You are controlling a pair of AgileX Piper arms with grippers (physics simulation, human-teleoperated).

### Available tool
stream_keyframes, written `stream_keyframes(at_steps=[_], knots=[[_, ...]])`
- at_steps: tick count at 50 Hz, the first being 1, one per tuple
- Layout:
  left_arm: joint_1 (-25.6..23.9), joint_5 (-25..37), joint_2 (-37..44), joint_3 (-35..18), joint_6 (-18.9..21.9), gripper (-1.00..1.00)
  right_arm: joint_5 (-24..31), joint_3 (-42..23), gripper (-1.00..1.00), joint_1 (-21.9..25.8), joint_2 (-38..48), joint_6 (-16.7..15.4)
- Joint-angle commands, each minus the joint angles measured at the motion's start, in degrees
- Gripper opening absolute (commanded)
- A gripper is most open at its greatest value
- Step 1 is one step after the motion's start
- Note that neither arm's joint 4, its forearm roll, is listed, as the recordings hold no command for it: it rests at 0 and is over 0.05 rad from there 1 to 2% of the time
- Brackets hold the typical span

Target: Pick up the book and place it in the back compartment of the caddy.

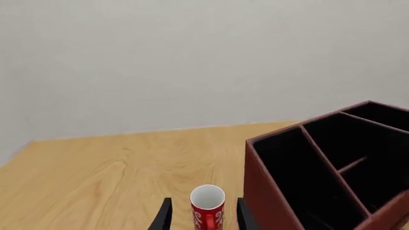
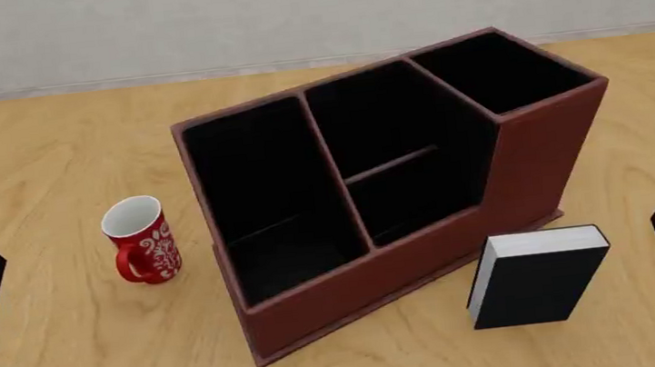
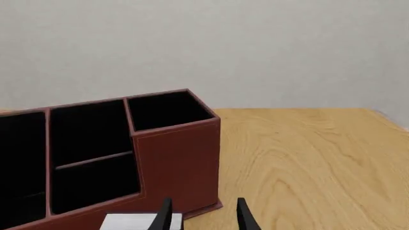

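The right gripper point(image 3: 202, 215) stands with its two black fingers apart, holding and touching nothing. The thick black hardcover book with a white page block point(image 2: 537, 276) stands upright on the wooden surface point(image 2: 33, 160) just in front of the large reddish-brown leather-look caddy with black lining point(image 2: 544, 156), at its right front corner, apart from its thin base plate. In the right wrist view only the book's white top point(image 3: 131, 222) shows, beside the left finger. The left gripper point(image 1: 202, 215) is likewise spread and empty; between its fingers, farther off, the red-and-white patterned mug point(image 1: 207, 207) is seen. In the front view that mug point(image 2: 142, 239) stands left of the caddy, clear of its wall. The small squarish back compartment point(image 2: 376, 128) sits behind the low divider in the caddy's middle section. Bare wood lies to the right of the caddy and book.
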Motion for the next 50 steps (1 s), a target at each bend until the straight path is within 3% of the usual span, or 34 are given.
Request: stream_keyframes(at_steps=[1,9,11,14,23,32,50], knots=[[-4.0,0.9,3.3,-4.4,-0.4,1.00,-0.6,0.0,1.00,0.0,0.8,0.3],[-8.2,1.6,6.2,-8.0,-0.6,1.00,-0.8,0.0,1.00,0.0,0.9,0.3],[-11.9,1.0,8.1,-9.2,0.6,1.00,-0.7,0.0,1.00,0.0,0.6,0.0],[-13.2,1.8,8.3,-10.4,-1.6,1.00,-0.6,0.0,1.00,0.0,0.5,0.0],[-15.7,1.9,11.3,-12.9,-2.1,1.00,-0.5,0.0,1.00,0.0,0.5,0.1],[-22.5,1.5,19.0,-20.1,0.6,1.00,-0.6,0.0,1.00,-0.1,0.7,0.1],[-34.7,-1.3,32.1,-29.1,1.4,1.00,-0.3,0.0,1.00,-0.1,0.2,0.0]])
